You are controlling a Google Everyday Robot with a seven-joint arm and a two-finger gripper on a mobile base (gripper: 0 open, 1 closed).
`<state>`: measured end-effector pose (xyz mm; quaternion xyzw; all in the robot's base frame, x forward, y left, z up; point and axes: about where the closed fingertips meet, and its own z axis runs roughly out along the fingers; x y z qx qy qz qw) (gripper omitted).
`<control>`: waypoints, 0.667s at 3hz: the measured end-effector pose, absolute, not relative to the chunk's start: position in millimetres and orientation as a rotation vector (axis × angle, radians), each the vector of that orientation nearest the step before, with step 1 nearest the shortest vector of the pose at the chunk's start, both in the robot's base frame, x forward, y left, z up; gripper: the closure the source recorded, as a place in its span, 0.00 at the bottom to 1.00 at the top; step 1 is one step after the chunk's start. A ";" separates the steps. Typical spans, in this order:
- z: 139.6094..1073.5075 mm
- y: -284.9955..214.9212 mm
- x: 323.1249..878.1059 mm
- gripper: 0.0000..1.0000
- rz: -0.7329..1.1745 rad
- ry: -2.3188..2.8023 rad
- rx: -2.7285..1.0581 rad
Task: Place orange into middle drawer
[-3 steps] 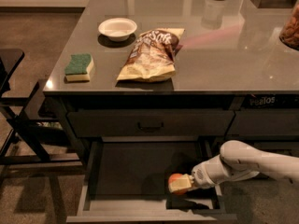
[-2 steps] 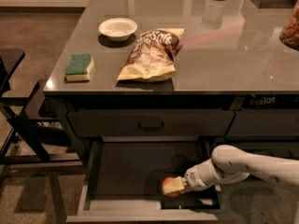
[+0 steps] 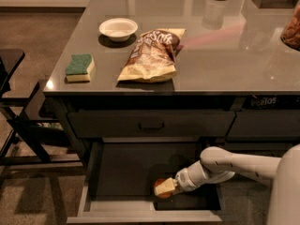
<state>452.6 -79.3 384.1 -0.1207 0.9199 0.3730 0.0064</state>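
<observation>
The middle drawer (image 3: 126, 165) is pulled open below the counter, wide and dark grey with a lighter front rim. My gripper (image 3: 161, 188) reaches in from the right, low over the drawer's flat bottom near its front centre. It is shut on the orange (image 3: 158, 193), a small round orange fruit mostly hidden behind the pale fingers (image 3: 164, 187). The white arm (image 3: 234, 165) crosses the drawer's right side.
On the grey counter (image 3: 225, 55) lie a yellow-brown chip bag (image 3: 150, 55), a white bowl (image 3: 118, 28) and a green-topped sponge (image 3: 79, 67). A closed drawer front with a black bar handle (image 3: 151, 124) sits above the open drawer. A dark chair (image 3: 14, 111) stands at the left.
My gripper with the orange has moved left and slightly down, deeper into the open drawer. The arm has stretched further leftward. Nothing on the counter has moved.
</observation>
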 end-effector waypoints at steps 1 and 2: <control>371.6 -65.4 454.8 1.00 1.176 2.894 -0.400; 362.4 -55.7 454.9 1.00 1.175 2.917 -0.415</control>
